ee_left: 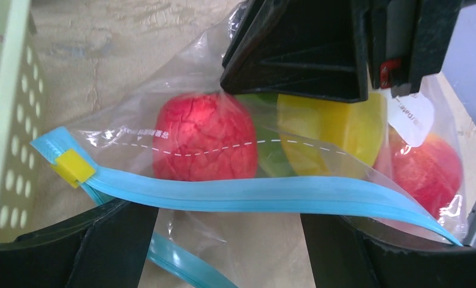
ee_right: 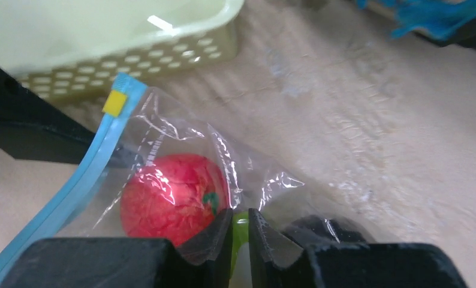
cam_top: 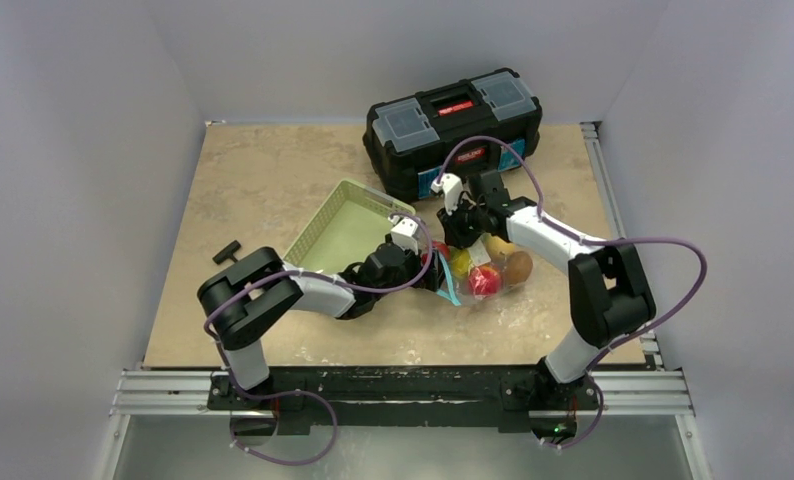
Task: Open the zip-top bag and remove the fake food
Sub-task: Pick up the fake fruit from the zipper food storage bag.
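The zip-top bag (cam_top: 481, 275) lies on the table between both arms, with fake food inside it. In the left wrist view a red fruit (ee_left: 202, 138), a yellow piece (ee_left: 331, 129) and another red fruit (ee_left: 424, 171) show through the film. The teal-blue zip strip (ee_left: 253, 195) with its yellow slider (ee_left: 74, 167) runs across my left gripper (ee_left: 229, 240), which is open inside the bag's mouth. My right gripper (ee_right: 240, 231) is pinched on the bag's film next to the red fruit (ee_right: 172, 198). A green piece (ee_right: 241, 223) shows in the thin gap.
The pale green basket (cam_top: 343, 225) sits just left of the bag, its wall (ee_left: 8, 120) close to my left fingers. A black toolbox (cam_top: 453, 125) stands at the back. A small black T-shaped part (cam_top: 228, 253) lies at the left.
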